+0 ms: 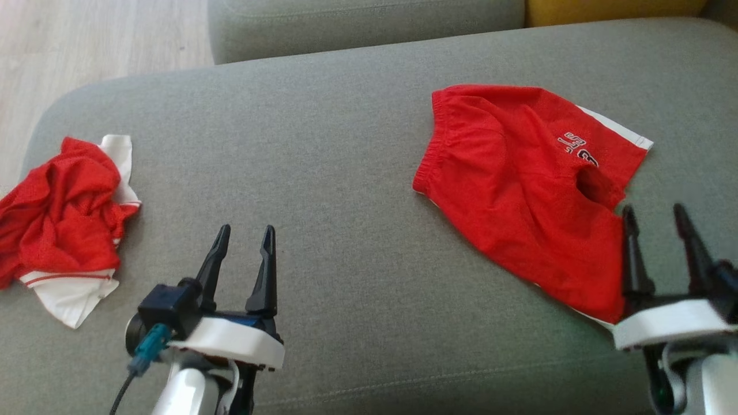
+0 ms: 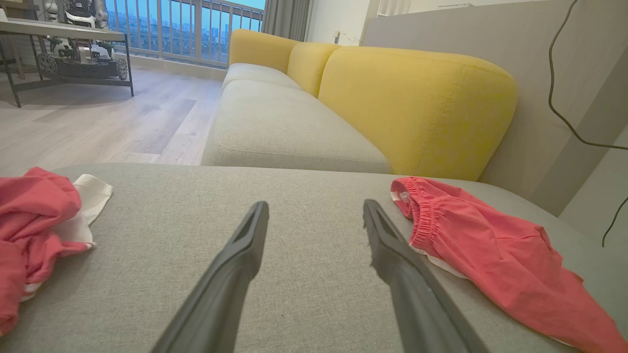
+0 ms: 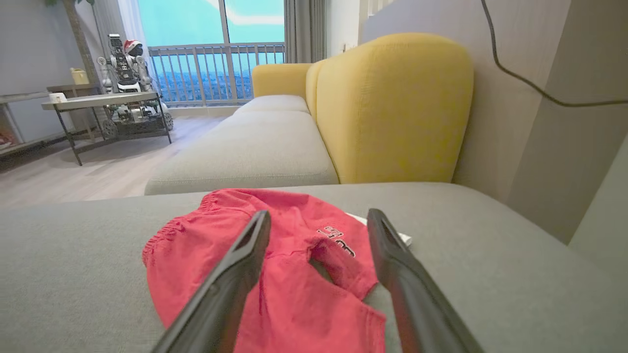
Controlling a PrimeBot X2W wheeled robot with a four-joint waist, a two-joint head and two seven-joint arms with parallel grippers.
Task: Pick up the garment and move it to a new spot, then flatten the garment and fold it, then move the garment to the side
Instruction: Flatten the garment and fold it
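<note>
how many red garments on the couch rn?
2. One crumpled garment at the left edge of the cushion; red shorts spread out on its right, just ahead of the right gripper. More could lie out of frame.

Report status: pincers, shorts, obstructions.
Left pincer open, empty. Right pincer open at edge of red shorts. Shorts lie spread on cushion. Crumpled red garment far left, not obstructing.

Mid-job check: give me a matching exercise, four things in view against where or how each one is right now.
1 shorts
2 crumpled garment
3 left gripper
4 right gripper

A open over bare sofa
B bunched at the sofa's left end
C open at the shorts' near edge
D laid out on the right

Pairs: 1-D, 2-B, 3-A, 4-C
</note>
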